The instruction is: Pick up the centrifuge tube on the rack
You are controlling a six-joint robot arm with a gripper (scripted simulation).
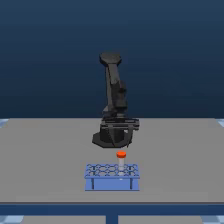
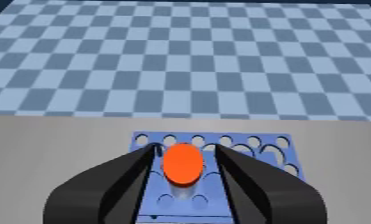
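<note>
Tube (image 2: 182,163) sits in the rack below my jaws, orange-red cap flanked by both dark fingers (image 2: 128,172) in wrist view. Jaws apart, still above cap. Ext view: cap just above the light-blue rack (image 1: 112,177), my arm (image 1: 114,100) right behind it on grey desk (image 1: 40,160). Tube body visible below cap, standing in a hole.
</note>
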